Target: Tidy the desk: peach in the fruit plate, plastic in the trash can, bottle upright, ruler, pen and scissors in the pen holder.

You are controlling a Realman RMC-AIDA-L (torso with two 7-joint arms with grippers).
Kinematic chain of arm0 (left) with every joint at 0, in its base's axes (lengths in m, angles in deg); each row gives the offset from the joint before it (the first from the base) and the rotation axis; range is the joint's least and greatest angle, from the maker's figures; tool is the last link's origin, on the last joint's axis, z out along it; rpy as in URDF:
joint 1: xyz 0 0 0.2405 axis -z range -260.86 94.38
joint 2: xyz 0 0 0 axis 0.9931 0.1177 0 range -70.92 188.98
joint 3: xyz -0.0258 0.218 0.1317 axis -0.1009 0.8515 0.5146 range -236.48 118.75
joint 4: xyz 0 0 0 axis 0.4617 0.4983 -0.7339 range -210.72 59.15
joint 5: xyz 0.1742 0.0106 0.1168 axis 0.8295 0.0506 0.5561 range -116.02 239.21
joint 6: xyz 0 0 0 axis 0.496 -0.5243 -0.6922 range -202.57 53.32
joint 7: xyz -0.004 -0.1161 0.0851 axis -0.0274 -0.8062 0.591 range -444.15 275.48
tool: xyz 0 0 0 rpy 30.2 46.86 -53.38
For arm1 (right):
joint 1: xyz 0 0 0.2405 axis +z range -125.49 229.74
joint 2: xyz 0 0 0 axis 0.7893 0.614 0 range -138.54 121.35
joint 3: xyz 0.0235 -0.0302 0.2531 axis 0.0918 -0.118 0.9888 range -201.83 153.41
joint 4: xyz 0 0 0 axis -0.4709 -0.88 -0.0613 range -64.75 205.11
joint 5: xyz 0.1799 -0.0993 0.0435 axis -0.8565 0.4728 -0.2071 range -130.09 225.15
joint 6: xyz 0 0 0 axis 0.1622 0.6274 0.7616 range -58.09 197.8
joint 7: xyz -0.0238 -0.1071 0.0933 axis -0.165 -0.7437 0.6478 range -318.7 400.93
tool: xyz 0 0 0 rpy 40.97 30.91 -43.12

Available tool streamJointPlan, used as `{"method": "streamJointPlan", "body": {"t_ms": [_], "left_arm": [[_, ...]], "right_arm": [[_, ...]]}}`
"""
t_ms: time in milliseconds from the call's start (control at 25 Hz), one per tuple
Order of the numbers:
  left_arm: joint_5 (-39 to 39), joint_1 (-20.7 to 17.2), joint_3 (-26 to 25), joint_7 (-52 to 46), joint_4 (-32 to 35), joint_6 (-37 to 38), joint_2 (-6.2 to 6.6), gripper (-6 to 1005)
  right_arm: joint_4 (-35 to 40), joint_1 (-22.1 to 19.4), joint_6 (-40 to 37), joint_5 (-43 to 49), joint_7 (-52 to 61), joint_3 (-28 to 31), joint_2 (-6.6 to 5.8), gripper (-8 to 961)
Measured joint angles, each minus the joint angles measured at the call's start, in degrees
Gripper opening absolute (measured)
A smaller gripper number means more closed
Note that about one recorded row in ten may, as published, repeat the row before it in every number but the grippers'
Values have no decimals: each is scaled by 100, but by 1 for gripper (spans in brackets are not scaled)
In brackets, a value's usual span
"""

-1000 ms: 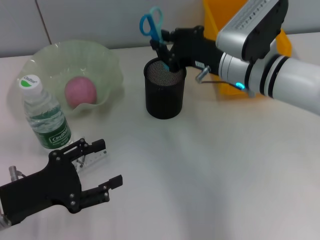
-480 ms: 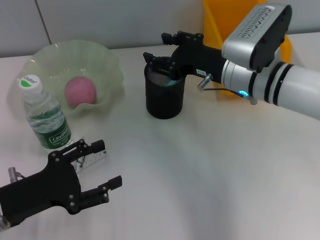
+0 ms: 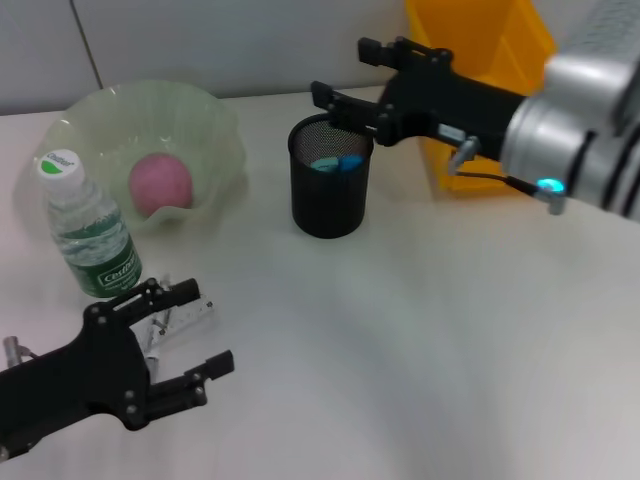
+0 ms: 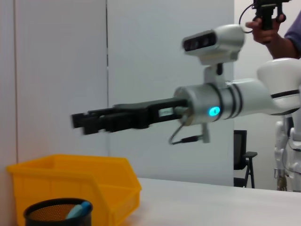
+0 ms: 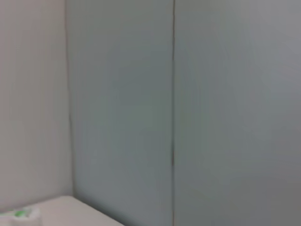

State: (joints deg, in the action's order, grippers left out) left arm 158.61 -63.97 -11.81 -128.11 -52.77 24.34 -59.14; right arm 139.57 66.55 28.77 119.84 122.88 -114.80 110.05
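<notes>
Scissors (image 3: 336,162) in pen holder (image 3: 329,200), right claw (image 3: 345,75) open above

Even, bright, diffuse light falls from overhead. Soft shadows sit beside the pen holder (image 3: 330,190) and bottle (image 3: 90,225) on the desk (image 3: 420,340). The right arm (image 3: 580,140) blurs at the frame edge; the wall is featureless.

Counted, on one white desk (image 3: 420,330): one peach (image 3: 159,183), one green plate (image 3: 215,120), one upright bottle (image 3: 90,235), one mesh pen holder (image 3: 329,195), one pair of scissors (image 3: 337,162), one ruler (image 3: 190,314), one yellow trash can (image 3: 480,40), two grippers (image 3: 170,340) (image 3: 345,75).
</notes>
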Motion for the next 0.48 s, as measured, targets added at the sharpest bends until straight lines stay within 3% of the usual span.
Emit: {"method": "streamJointPlan", "body": {"t_ms": [80,160,280,480], "left_arm": [[0,0,0,0,0,0,0,815],[0,-81,-70,-202,169,7,9,815],[29,-316,-144,-748,703,-96,14,815],[148,-493,-98,-1313,1413,-140,5,814]], "right_arm": [[411,-175,-1066,917,959,618,13,766],[515,-196,-1399,1180,1229,811,18,766],[918,-170,-2803,2207,2204,1577,14,765],[1128,-167,-3658,2719,2477,2138,29,765]]}}
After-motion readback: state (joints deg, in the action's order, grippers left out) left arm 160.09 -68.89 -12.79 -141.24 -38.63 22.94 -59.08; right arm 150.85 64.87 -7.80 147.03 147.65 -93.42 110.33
